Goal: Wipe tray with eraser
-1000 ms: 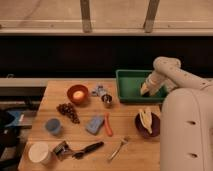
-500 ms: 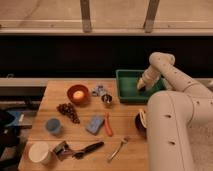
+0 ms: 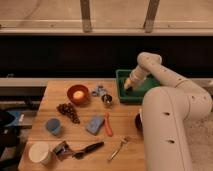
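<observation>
Green plastic tray (image 3: 124, 93), raised rim, hand (image 3: 128, 85) lowered inside it

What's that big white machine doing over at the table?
It is a robot arm reaching into the green tray at the far right of the wooden table. Its gripper is down inside the tray's left part, apparently to wipe it. I cannot make out an eraser in it. The bowls, grapes and utensils lie untouched.
</observation>
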Tool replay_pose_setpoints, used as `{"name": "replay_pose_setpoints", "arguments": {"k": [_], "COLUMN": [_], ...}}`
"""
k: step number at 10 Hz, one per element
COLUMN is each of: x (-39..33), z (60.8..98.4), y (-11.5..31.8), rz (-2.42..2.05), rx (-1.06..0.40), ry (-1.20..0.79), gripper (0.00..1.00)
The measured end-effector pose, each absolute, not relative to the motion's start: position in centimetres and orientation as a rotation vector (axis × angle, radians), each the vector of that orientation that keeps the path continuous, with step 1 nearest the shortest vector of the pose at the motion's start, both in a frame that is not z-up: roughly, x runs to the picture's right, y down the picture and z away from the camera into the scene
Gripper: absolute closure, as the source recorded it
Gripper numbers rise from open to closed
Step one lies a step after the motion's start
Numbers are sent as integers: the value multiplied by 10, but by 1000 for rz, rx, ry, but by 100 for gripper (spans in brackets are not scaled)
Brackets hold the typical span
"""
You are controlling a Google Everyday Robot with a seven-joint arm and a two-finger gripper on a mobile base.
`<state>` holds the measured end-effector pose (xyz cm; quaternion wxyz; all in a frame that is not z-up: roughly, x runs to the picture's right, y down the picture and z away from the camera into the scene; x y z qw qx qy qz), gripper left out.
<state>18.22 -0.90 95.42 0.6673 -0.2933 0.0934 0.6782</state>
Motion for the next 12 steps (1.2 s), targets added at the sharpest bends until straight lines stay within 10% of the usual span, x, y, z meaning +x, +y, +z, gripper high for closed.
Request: {"name": "replay_pose_setpoints", "arguments": {"k": [12], "x": [316], "z": [947], "y": [17], "rz": [1677], "rx": [-600], "ry": [353], "gripper": [100]}}
